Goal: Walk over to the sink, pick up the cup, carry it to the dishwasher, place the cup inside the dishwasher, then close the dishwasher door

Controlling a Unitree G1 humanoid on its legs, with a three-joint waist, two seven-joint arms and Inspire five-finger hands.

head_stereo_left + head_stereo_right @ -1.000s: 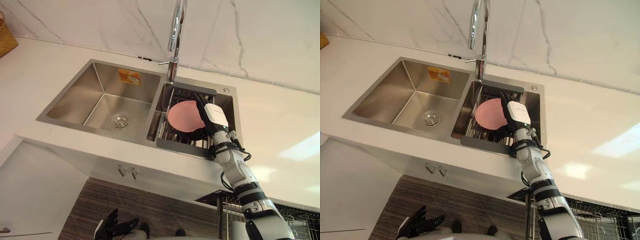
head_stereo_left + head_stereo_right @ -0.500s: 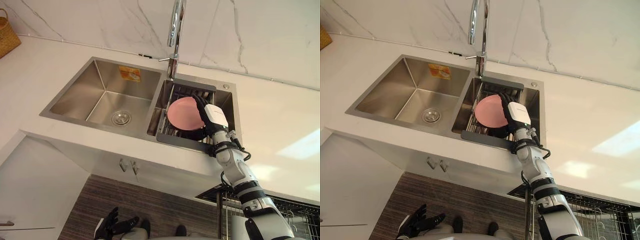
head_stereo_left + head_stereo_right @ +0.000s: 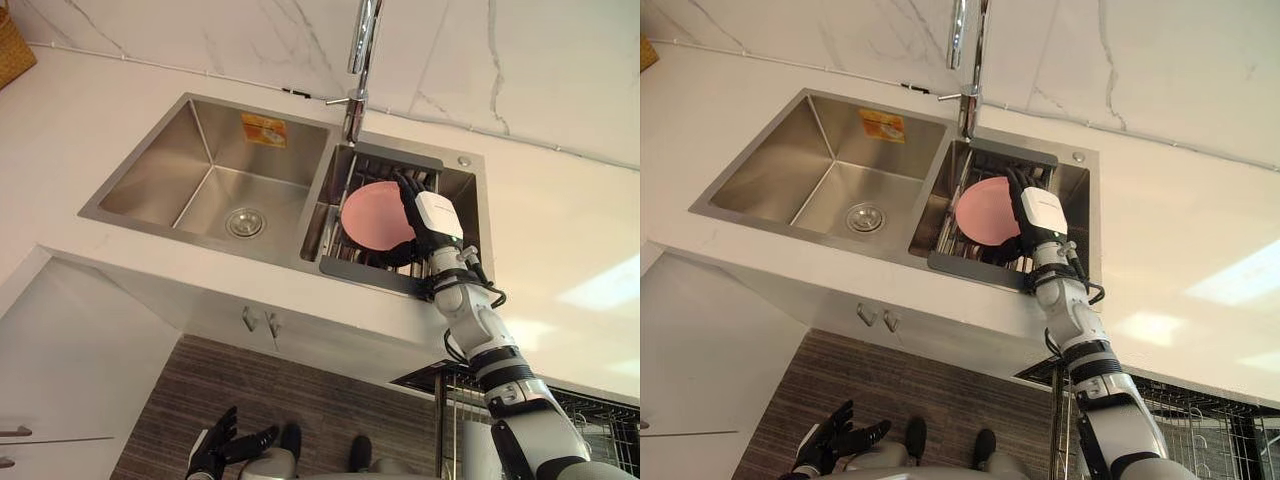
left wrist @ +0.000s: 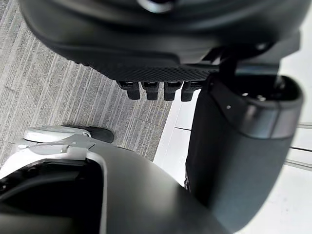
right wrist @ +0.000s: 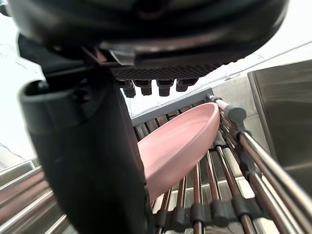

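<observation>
Pink plate (image 3: pixel 372 215): plain, shallow, lying tilted on the rack (image 3: pixel 365 273) in the sink's (image 3: pixel 170 160) right basin. Right hand (image 3: pixel 438 215) open, plate rim between thumb and fingers. Left hand (image 3: pixel 222 448) open, below the sink.

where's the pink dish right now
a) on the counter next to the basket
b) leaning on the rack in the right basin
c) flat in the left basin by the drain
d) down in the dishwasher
B: the pink dish leans tilted on the metal rack set in the right basin, with the right hand at its edge.
</observation>
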